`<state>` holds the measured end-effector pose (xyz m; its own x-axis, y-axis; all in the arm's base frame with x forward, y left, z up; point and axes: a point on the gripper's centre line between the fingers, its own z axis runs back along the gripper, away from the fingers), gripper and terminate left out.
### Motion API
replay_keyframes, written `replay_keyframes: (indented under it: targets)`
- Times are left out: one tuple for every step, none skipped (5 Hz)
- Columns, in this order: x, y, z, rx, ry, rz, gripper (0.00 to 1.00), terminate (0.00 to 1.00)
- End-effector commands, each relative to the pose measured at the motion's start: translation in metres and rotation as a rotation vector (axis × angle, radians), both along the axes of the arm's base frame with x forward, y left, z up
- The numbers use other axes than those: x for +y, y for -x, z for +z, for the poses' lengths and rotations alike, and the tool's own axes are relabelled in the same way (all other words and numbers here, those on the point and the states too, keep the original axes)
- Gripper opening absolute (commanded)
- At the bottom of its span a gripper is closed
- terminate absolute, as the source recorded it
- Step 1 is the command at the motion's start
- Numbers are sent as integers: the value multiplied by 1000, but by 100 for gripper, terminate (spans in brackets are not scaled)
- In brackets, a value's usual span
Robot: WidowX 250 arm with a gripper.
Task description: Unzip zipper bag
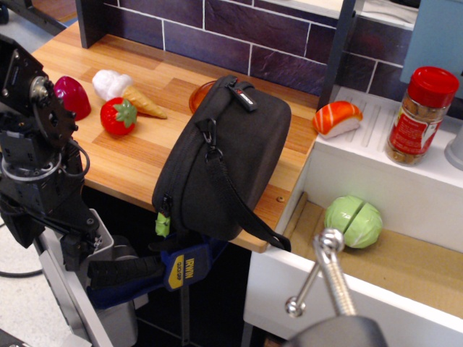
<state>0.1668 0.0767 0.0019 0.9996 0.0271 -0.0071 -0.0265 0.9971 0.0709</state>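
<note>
Wooden planks make up the surface [145, 163], which runs back to a dark purple tiled wall [239, 32]. To its right stands a white sink unit [376, 184] with a tan basin floor, where a green cabbage toy [353, 222] lies behind a metal clamp screw.

Largest on the wood is the zipper bag [224, 159], black and rounded, lying at the front right corner with its lower end hanging past the front edge. Its strap [246, 210] trails toward the sink, its lime-green pull tab [163, 224] dangles at the bottom left, and a small logo tag [244, 97] sits on top. A blue and yellow clamp [181, 271] is just beneath it.

The robot arm [32, 144], black and bulky, fills the left side, and its hand [72, 249] hangs below the front edge, left of the pull tab and apart from it; whether it is spread or pressed together cannot be told.

A red-lidded spice jar [419, 116] stands on the drainboard near a salmon sushi toy [337, 118]. Behind the bag peeks an orange dish [199, 94]. Left of the bag lie a strawberry [118, 117], an ice cream cone [126, 92] and a magenta toy [71, 96].
</note>
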Motion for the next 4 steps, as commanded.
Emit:
replay_keyframes:
  targets:
    - [0,0,0,0,0,0,100,0]
    - [-13,-2,25,16,78,-1,100,0]
    - [-29,7,36,-25,109,-40,100,0]
    - [-46,4,39,-47,131,-61,100,0]
